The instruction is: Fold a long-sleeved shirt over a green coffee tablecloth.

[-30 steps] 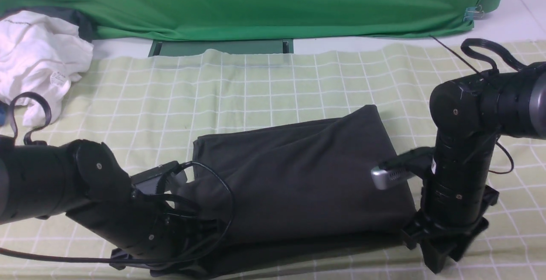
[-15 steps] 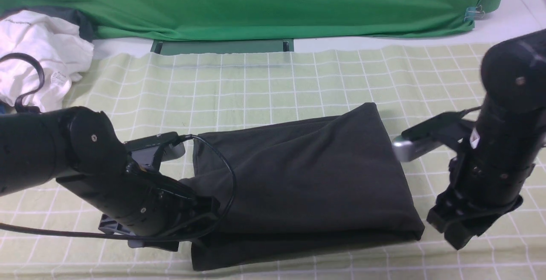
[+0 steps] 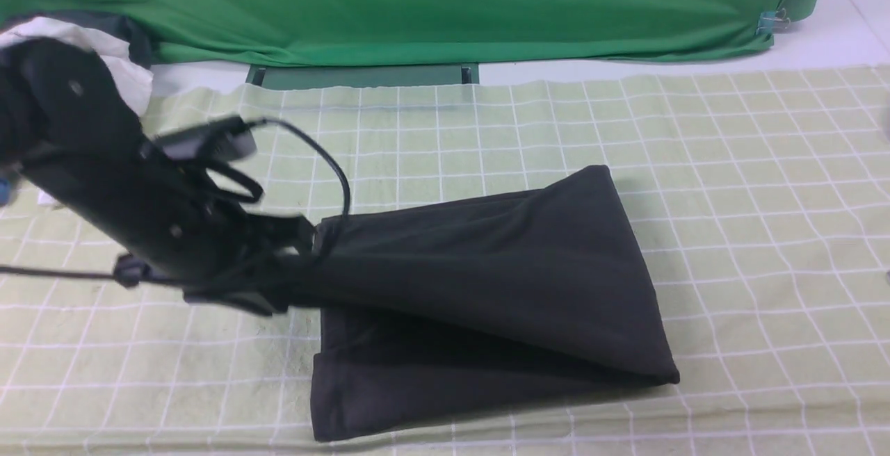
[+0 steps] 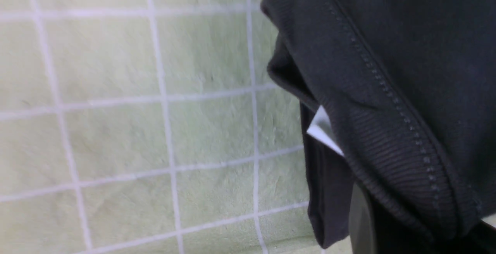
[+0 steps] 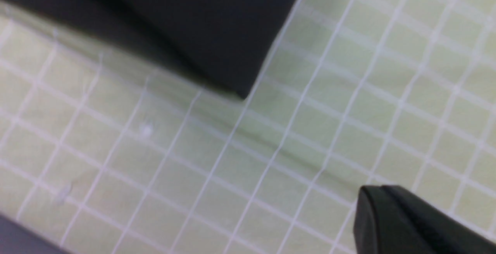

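The long-sleeved shirt [image 3: 487, 282] lies folded on the green coffee tablecloth [image 3: 765, 199], its left edge lifted by the left fingers [image 4: 360, 227] clamped on the ribbed hem [image 4: 387, 149] — mostly hidden under cloth — while the right fingers [image 5: 407, 223], closed and empty, show only a blurred tip, cut off

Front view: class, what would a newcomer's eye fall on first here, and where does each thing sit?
The folded black long-sleeved shirt dominates the middle of the pale green checked tablecloth. At its left edge the left end effector grips the top layer and holds it raised off the layer beneath. A bright green fabric fills the back, with a white garment at the far left.
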Tool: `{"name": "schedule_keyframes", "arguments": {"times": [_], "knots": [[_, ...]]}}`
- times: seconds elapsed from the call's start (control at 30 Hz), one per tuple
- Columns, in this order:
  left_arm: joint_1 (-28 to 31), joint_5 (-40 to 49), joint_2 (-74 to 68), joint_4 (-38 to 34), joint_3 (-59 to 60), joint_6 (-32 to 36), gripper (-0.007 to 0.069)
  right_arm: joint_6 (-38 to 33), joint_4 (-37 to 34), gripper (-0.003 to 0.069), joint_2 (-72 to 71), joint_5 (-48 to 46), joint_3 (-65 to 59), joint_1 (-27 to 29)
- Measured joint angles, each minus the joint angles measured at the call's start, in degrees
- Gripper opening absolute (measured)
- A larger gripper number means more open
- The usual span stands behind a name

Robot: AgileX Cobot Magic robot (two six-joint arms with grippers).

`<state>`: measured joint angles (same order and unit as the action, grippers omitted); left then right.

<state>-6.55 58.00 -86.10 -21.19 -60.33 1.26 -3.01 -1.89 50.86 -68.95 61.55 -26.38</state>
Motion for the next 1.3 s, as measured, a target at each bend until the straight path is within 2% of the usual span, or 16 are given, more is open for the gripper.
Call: {"name": "schedule_keyframes", "arguments": {"times": [0.2,0.3,0.4,0.57,0.6,0.63,0.73,0.8,0.87,0.97,1.07,1.1,1.13,1.17,1.3], "knots": [[0.2,5.9,0.9,-0.9,-2.3,1.5,0.0029,4.5,1.2,0.0001,-18.0,1.3,-0.4,0.0],[-0.7,6.3,0.9,-1.8,-1.5,2.7,0.0046,5.5,1.4,0.0001,-22.4,1.3,-0.4,0.0],[-2.9,5.6,0.9,-2.1,1.3,3.5,0.0132,6.4,1.5,0.0001,-24.0,0.0,-0.5,0.0],[-4.8,3.1,0.9,-2.4,5.7,3.5,0.0319,6.9,1.5,0.0001,-22.5,-0.5,-2.2,0.0],[-4.9,3.6,0.9,-2.2,6.1,3.5,0.0384,6.9,1.6,0.0001,-21.6,-0.7,-2.8,0.0],[-4.9,3.6,0.9,-2.0,6.1,3.5,0.0393,6.9,1.6,0.0001,-21.5,-0.7,-2.8,0.0],[-4.9,7.3,0.9,0.8,4.8,2.3,0.0528,5.7,1.9,0.0001,-18.0,-1.0,-3.7,0.0],[-4.9,8.0,0.9,2.6,2.7,0.7,0.058,4.6,1.9,0.0001,-15.7,-1.1,-3.8,0.0],[-4.9,6.8,0.9,3.3,1.2,-0.8,0.0601,4.0,1.9,0.0001,-13.7,-0.9,-3.8,0.0],[-4.9,0.9,0.9,3.4,0.2,-3.0,0.0598,2.4,1.9,0.0001,-10.5,-0.6,-3.8,0.0],[-4.9,-1.2,0.9,3.4,0.2,-4.0,0.0563,1.3,1.9,0.0001,-8.7,-0.5,-3.8,0.0],[-4.9,-1.8,0.9,3.5,0.2,-4.1,0.0507,1.1,1.9,0.0001,-7.9,-0.5,-3.8,0.0],[-4.9,-1.8,0.9,3.6,0.2,-4.1,0.0507,1.0,1.9,0.0001,-7.9,-0.5,-3.8,0.0],[-4.9,-2.0,0.9,3.9,0.2,-4.1,0.043,1.0,1.9,0.0001,-7.7,-0.5,-3.8,0.0],[-4.9,-2.0,0.9,4.2,0.2,-3.1,0.0213,1.0,1.9,0.0001,-7.8,-0.7,-3.8,0.0]]}}
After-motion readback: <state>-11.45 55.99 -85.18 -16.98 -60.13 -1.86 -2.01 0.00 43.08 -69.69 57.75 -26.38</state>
